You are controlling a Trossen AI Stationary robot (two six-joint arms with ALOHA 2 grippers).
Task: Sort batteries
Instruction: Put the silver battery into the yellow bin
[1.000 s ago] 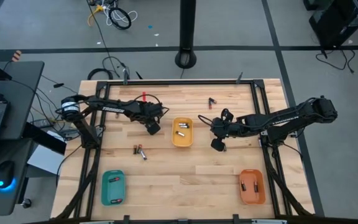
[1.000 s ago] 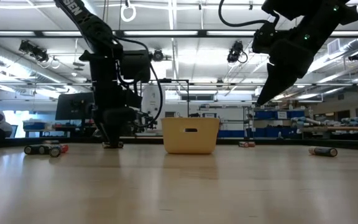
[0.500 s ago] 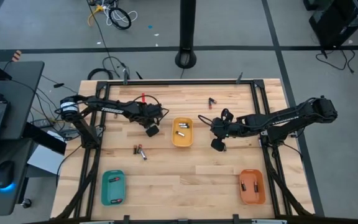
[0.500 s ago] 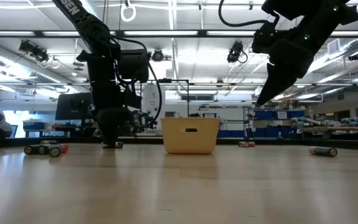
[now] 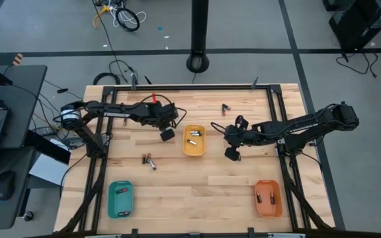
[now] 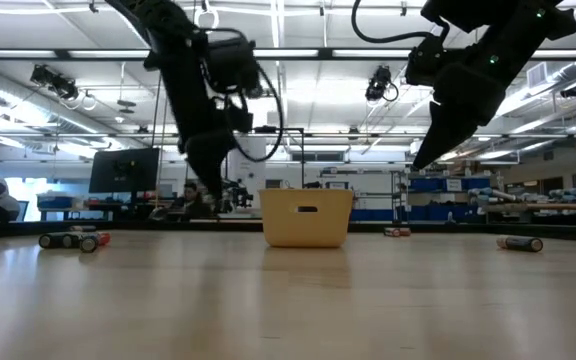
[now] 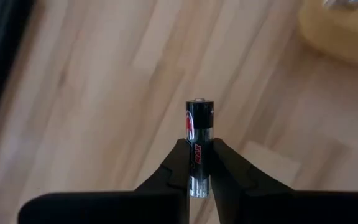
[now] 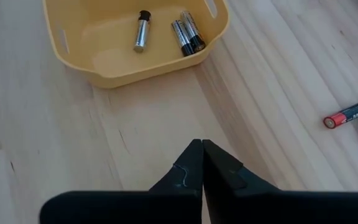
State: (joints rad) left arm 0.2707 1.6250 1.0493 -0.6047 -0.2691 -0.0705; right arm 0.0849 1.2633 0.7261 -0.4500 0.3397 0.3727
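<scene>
My left gripper (image 5: 167, 134) hangs above the table just left of the yellow tray (image 5: 194, 151), shut on a black battery (image 7: 199, 127). In the low view my left gripper (image 6: 211, 185) is well clear of the tabletop. My right gripper (image 5: 231, 155) hovers right of the yellow tray, shut and empty, as my right gripper (image 8: 202, 146) shows in its wrist view. Three batteries (image 8: 188, 32) lie flat in the yellow tray (image 8: 123, 71). Loose batteries (image 5: 149, 160) lie on the wood left of the tray, and more batteries (image 5: 225, 106) lie near the far edge. My left gripper pinches the black battery between its two fingertips (image 7: 179, 163), on the end nearer the wrist (image 7: 197, 163). The battery lies along the fingers and sticks out past their tips, its capped end (image 7: 199, 101) pointing away. It is lifted clear of the table.
A teal tray (image 5: 120, 198) sits at the near left and an orange tray (image 5: 268, 198) at the near right, each holding batteries. Two batteries (image 8: 353, 115) lie on the wood near my right gripper. Bare wood stretches across the table's near middle.
My left gripper has risen from the tabletop with the black battery and shifted a little toward the yellow tray and the far edge, tipping as it went. The battery is now clear of the table.
</scene>
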